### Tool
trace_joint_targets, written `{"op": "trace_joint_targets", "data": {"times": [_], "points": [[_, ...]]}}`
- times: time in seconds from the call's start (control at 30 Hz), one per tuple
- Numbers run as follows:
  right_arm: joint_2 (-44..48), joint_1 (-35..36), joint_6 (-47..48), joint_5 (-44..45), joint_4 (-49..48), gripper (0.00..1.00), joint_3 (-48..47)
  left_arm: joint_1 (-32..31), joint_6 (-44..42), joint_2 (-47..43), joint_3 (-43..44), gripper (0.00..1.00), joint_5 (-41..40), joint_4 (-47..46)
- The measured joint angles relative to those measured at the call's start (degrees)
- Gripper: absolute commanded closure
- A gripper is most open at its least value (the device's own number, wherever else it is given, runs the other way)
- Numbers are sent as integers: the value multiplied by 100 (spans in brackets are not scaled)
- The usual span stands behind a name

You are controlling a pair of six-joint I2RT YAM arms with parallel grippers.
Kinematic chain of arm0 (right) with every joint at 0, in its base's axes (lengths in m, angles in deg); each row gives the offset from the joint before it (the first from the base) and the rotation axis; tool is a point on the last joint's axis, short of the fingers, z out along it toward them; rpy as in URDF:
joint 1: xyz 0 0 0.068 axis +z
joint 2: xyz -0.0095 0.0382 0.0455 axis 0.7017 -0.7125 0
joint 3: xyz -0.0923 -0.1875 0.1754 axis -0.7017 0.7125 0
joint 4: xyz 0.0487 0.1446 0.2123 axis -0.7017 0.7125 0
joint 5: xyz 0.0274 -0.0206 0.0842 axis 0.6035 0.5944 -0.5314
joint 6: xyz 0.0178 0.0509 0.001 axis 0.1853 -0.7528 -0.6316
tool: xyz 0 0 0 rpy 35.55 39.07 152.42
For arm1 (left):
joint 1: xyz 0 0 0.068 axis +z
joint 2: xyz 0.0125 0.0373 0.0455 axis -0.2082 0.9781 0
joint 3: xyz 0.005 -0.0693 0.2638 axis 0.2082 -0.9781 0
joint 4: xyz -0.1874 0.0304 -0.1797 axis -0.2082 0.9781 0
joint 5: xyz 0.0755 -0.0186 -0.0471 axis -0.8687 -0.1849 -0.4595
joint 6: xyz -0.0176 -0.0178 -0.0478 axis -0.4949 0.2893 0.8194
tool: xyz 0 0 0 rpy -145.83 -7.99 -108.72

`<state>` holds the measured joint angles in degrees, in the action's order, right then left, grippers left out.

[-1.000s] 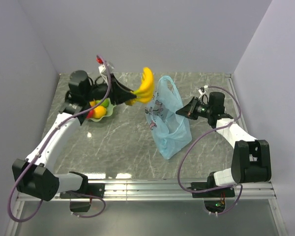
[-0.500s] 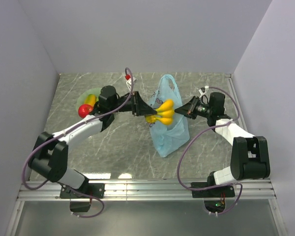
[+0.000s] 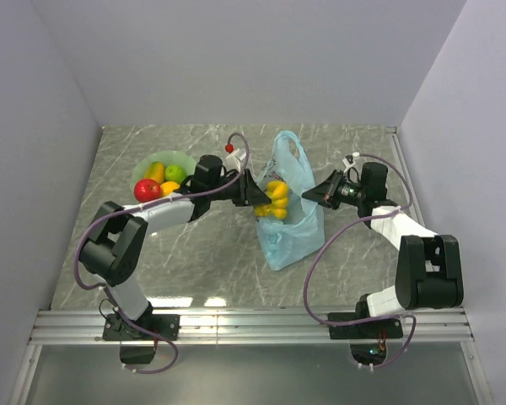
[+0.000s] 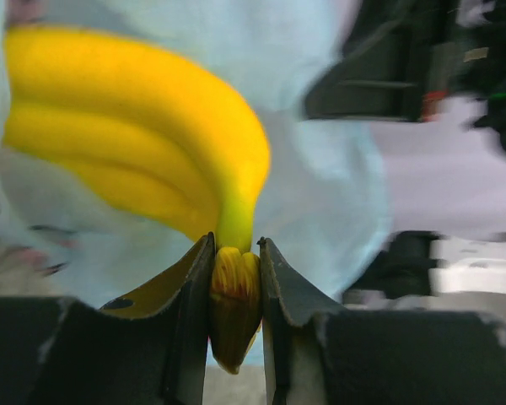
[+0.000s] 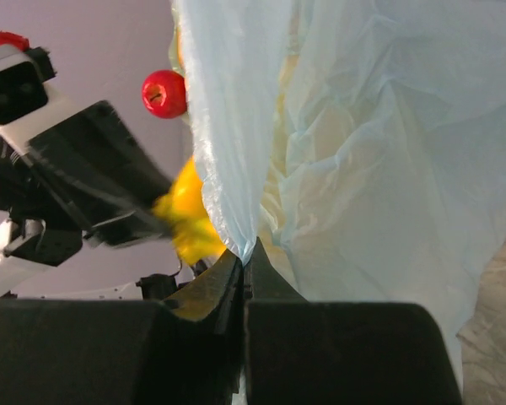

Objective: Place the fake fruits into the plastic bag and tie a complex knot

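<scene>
The light-blue plastic bag point(image 3: 288, 211) stands upright mid-table, also filling the right wrist view point(image 5: 379, 143). My right gripper point(image 3: 310, 195) point(image 5: 246, 249) is shut on a pinch of the bag's right edge. My left gripper point(image 3: 258, 202) point(image 4: 234, 249) is shut on the stem of the yellow banana bunch point(image 3: 275, 199) point(image 4: 135, 143), which sits at the bag's left side against the blue film. The other fake fruits lie in the dish: a red apple point(image 3: 147, 190) point(image 5: 164, 93), an orange-yellow fruit point(image 3: 169, 187), a green one point(image 3: 175, 173).
A pale green wavy-edged dish point(image 3: 185, 158) sits at the back left of the marble tabletop point(image 3: 202, 253). Grey walls close in the back and both sides. The metal rail point(image 3: 253, 325) with both arm bases runs along the near edge.
The left arm swung right from the dish, carrying the banana bunch down to the bag's opening. The right gripper kept its pinch on the bag and stayed put.
</scene>
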<state>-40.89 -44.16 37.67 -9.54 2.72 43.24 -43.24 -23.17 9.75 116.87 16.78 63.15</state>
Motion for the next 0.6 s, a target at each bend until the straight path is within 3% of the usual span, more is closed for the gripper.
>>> {"op": "trace_joint_targets", "data": {"times": [0.2,0.37,0.6], "points": [[111,-197,367,-44,411,100,0,-131,-1845,-37,846,100,-1471,2140],[129,-170,579,-46,651,100,0,-636,-3209,-509,979,100,-2785,3340],[114,343,710,-11,713,100,0,-1606,-3812,-105,2118,99,-3528,4262]]}}
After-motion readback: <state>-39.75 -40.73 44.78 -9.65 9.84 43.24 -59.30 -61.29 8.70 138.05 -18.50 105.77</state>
